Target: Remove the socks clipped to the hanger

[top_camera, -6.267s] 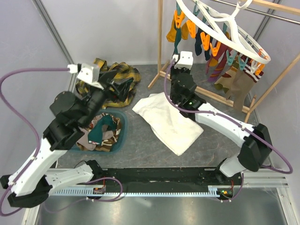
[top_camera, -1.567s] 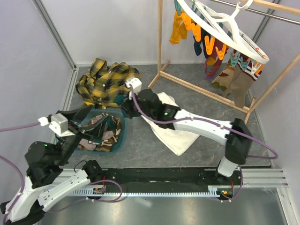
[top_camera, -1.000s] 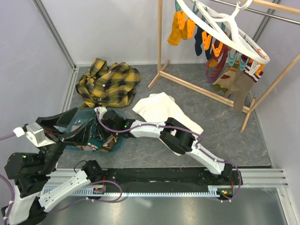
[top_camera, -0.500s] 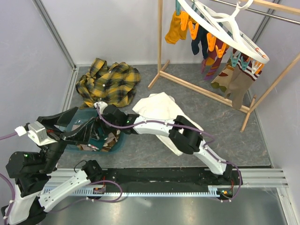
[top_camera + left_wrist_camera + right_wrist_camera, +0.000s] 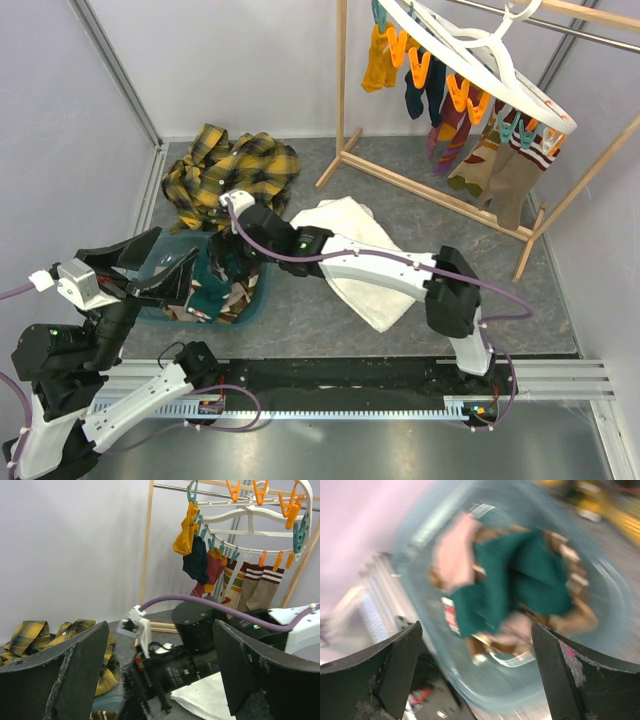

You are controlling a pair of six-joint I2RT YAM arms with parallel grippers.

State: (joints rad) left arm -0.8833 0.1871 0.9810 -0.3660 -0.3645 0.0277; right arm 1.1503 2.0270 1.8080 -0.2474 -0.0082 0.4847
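Far right, the white plastic oval ring hanger (image 5: 556,120) carries striped, navy and mustard fabric socks (image 5: 510,170) on its clips. Near left, over the teal plastic tub (image 5: 258,305), the right hand (image 5: 475,630) gapes empty above a dark teal sock (image 5: 520,580). Rising straight up before swinging toward the hanger should avoid snagging. The left hand (image 5: 160,624) hovers alongside, spread wide.

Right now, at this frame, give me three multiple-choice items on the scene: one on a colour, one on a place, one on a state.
1. In the top view, the leftmost sock on the hanger is: A white; B mustard yellow; C pink.
2. The right gripper is: A at the hanger; B over the teal bin; C parked by its base.
3. Its jaws are: A shut on a sock; B shut, empty; C open, empty.
Key: B, the fabric under the end clip is yellow; B, the right wrist view looks down into the bin; C, both fingers stand apart with nothing between.
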